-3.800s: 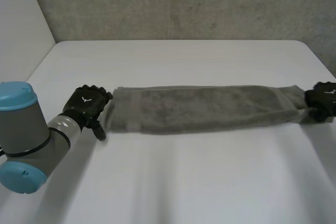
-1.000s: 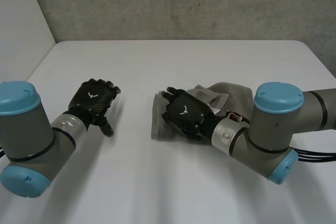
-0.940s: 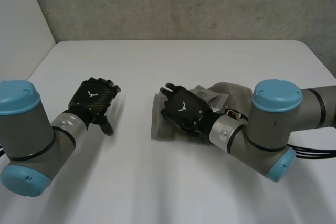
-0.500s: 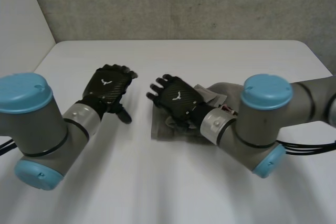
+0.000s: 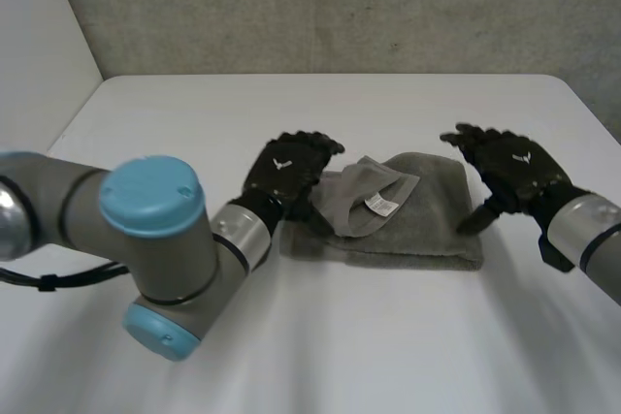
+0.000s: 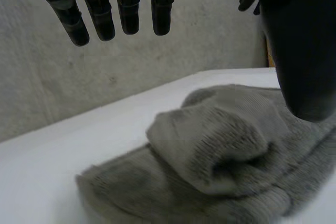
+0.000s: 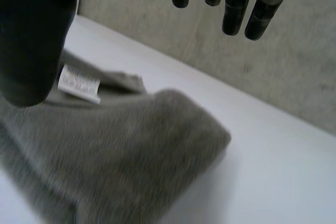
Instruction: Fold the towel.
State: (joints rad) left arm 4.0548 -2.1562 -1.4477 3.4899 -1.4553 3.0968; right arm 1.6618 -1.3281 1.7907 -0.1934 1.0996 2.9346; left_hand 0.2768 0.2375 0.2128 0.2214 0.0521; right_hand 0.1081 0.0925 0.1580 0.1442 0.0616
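The grey towel (image 5: 417, 220) lies folded in a short bundle at the table's middle, its top layer rumpled, with a flap bearing a white label (image 5: 378, 205) turned up. My left hand (image 5: 286, 167) hovers open at the towel's left end, fingers straight. In the left wrist view its fingers (image 6: 128, 14) hang above the towel (image 6: 220, 156), holding nothing. My right hand (image 5: 509, 167) is open over the towel's right end. In the right wrist view its fingers (image 7: 233, 9) spread above the towel (image 7: 131, 150) and the label (image 7: 79, 82).
The white table (image 5: 310, 336) stretches wide around the towel. A grey wall (image 5: 340, 7) runs along the far edge. My left arm's elbow (image 5: 155, 239) reaches across the front left of the table.
The right hand opened, let go of the towel end it had carried leftward, and drew back to the right. The left hand moved right to the towel's left end.
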